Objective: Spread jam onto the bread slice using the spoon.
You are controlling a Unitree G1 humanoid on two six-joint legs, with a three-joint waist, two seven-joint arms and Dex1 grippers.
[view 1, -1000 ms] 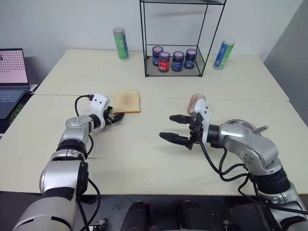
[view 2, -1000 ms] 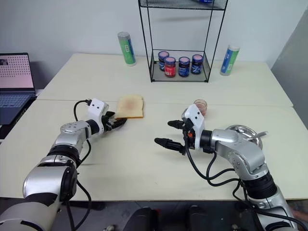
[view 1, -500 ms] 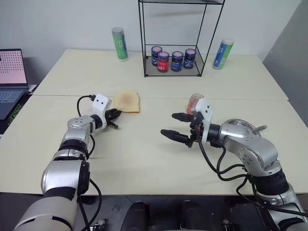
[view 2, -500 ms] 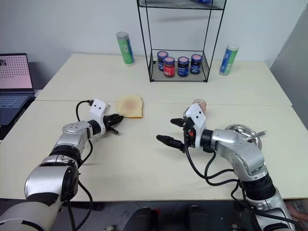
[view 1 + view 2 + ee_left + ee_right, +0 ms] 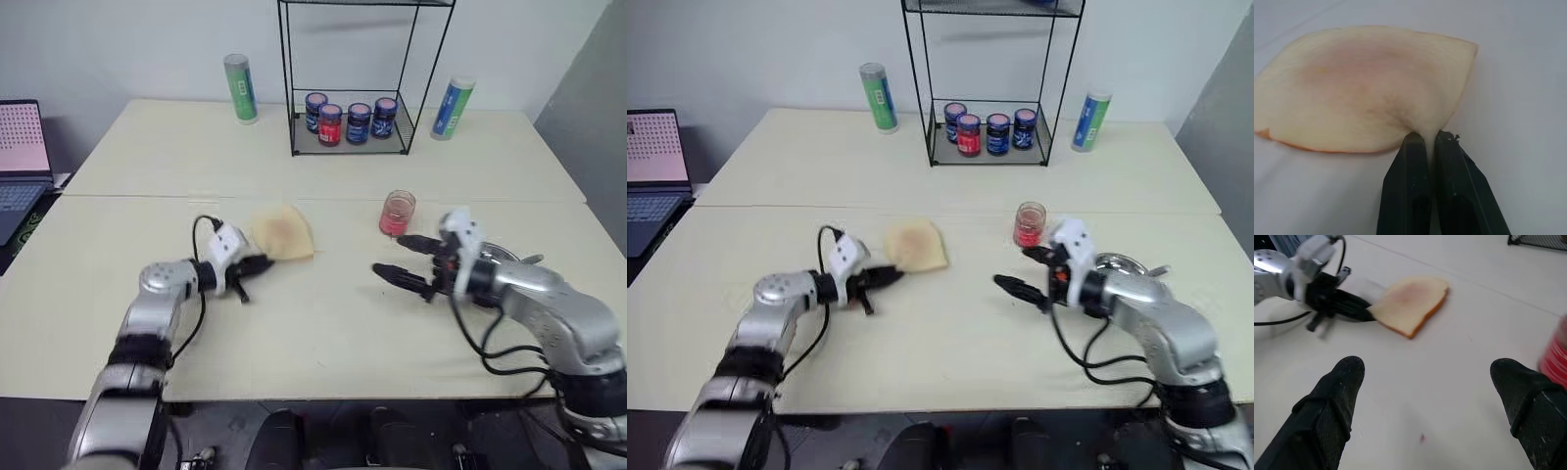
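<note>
Nearest the counter's [image 5: 323,343] front edge sit both arms. The left end effector [image 5: 257,262] is pressed together on a corner of the bread slice [image 5: 285,234], pinching it just left of the counter's middle; the left wrist view shows the two black fingers [image 5: 1413,161] clamped on the pale crust with the slice fanning away from them. The right end effector [image 5: 404,262] hovers spread wide and empty toward the right side, pointing across at the bread.

The bread lies well to that end effector's left. The jam [image 5: 397,212] in its small clear glass jar stands just behind it, toward the far edge, far nearer to the right arm than to the left. The steel dish [image 5: 1120,264] sits beside the right wrist near the right edge; a thin handle, likely the spoon [image 5: 530,260], pokes from its rim.

My read: with the left arm dragging the slice toward the front middle, the spoon falls to the right.

Farthest back stand the wire rack [image 5: 353,127] with four dark-lidded jars and two tall tubes.
</note>
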